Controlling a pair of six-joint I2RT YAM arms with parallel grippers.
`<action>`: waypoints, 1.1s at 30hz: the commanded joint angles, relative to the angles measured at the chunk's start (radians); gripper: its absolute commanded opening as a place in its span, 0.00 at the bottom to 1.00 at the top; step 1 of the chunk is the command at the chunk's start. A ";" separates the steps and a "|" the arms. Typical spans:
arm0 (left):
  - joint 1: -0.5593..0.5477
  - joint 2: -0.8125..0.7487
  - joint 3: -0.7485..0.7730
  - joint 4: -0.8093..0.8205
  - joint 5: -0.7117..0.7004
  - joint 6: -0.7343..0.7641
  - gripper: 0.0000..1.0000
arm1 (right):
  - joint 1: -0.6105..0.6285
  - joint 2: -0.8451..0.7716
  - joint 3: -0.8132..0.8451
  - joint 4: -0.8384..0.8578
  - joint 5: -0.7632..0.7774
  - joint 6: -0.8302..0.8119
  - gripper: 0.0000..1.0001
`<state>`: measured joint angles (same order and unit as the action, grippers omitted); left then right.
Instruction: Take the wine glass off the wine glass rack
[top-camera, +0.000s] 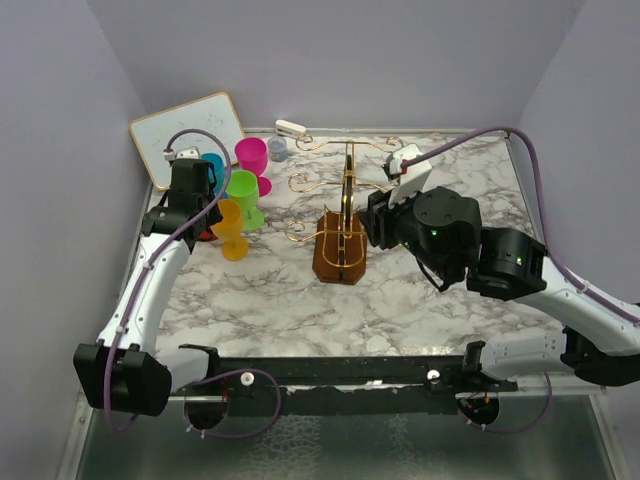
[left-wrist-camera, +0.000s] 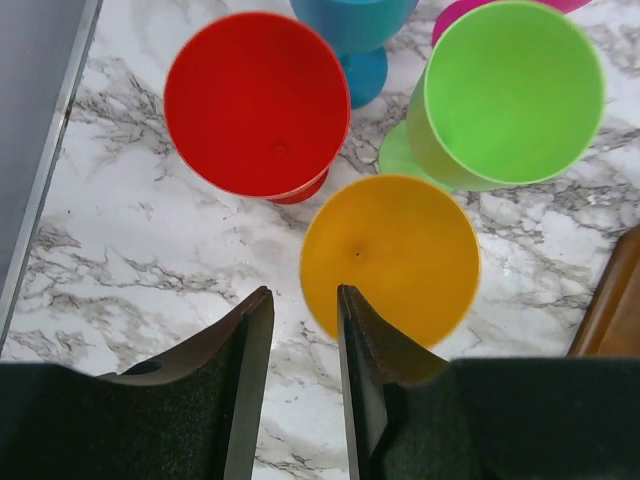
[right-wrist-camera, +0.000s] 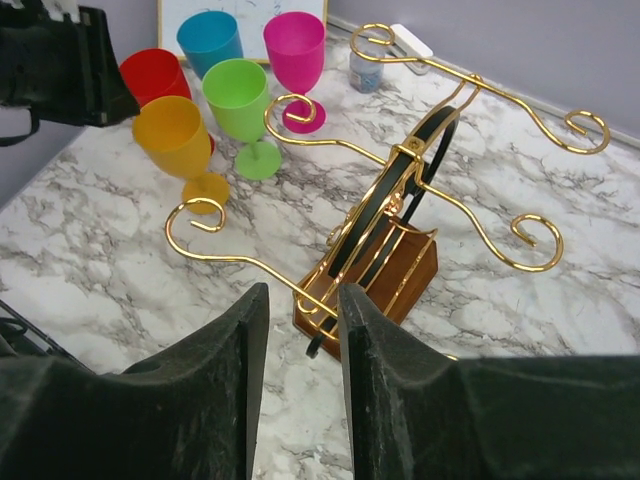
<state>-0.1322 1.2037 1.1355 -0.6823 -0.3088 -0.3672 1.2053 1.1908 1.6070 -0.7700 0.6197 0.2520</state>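
Trouble: our left hand, loose and empty over the orange glass, could tip the red glass nearby.

You're looking at a white, grey-veined marble tabletop boxed in by plain lilac walls on three sides. A small whiteboard leans in the far-left corner.

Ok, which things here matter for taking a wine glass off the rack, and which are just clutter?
Job: wine glass rack, nothing hanging on it; orange glass, green glass, red glass, blue glass, pink glass, all standing beside it.
Clutter: whiteboard, small jar, white block.
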 joint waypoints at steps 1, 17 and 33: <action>0.005 -0.127 0.043 -0.004 0.037 0.001 0.35 | 0.007 -0.034 -0.054 0.035 -0.013 0.035 0.36; -0.050 -0.754 -0.254 0.072 -0.022 -0.016 0.34 | 0.007 -0.131 -0.133 0.223 -0.133 -0.082 0.46; -0.069 -0.959 -0.381 0.095 -0.143 0.019 0.34 | -1.061 0.207 0.175 0.253 -0.942 0.239 0.50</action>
<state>-0.1970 0.2359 0.7586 -0.6010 -0.4118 -0.3607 0.3519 1.5890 1.9766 -0.6617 -0.0700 0.2943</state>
